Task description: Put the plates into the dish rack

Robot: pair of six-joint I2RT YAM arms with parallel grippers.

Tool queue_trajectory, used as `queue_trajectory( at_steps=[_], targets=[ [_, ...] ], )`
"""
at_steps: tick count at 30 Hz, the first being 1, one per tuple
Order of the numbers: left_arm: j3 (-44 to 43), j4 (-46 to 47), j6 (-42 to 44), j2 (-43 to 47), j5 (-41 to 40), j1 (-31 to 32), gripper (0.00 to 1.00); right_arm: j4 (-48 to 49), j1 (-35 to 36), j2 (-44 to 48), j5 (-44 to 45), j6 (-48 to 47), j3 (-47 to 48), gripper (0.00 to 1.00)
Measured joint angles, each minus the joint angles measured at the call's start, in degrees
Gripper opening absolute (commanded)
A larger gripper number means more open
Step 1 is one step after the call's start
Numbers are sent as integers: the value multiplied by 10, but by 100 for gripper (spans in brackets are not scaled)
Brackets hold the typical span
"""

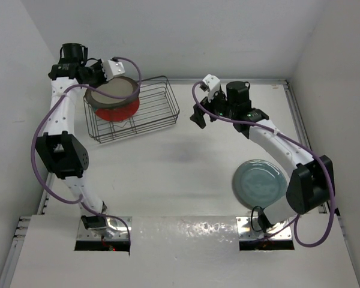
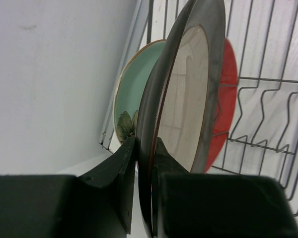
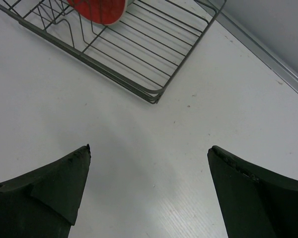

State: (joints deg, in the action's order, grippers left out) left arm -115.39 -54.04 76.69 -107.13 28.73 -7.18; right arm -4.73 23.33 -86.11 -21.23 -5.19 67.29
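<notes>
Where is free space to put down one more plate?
Free: the bare table between the dish rack and the blue plate, and the rack's right half. Crowded: its left end, where the left gripper holds the cream plate by the red plate.

The dish rack (image 1: 151, 115) is thin, dark metal wire. The cream plate (image 2: 188, 99) has a glossy, reflective ceramic glaze. The blue-teal plate (image 1: 259, 183) has a softer sheen. The tabletop (image 3: 154, 139) looks smooth, matt white.
</notes>
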Motion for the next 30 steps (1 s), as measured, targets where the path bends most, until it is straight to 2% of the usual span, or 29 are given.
queue_trajectory(
  at_steps=[14, 24, 28, 29, 30],
  targets=[
    [6, 14, -1, -10, 29, -8, 0, -24, 0, -23, -14, -3, 18, 99],
    [97, 46, -20, -10, 21, -8, 0, -25, 0, -23, -19, -3, 18, 99],
    [105, 57, -31, -12, 16, -8, 0, -28, 0, -23, -20, -2, 18, 99],
    [105, 62, -38, -13, 17, -8, 3, -29, 0, -23, -19, -1, 18, 99],
    [105, 64, -44, -14, 19, -8, 19, -31, 0, -23, -19, 1, 18, 99]
  ],
)
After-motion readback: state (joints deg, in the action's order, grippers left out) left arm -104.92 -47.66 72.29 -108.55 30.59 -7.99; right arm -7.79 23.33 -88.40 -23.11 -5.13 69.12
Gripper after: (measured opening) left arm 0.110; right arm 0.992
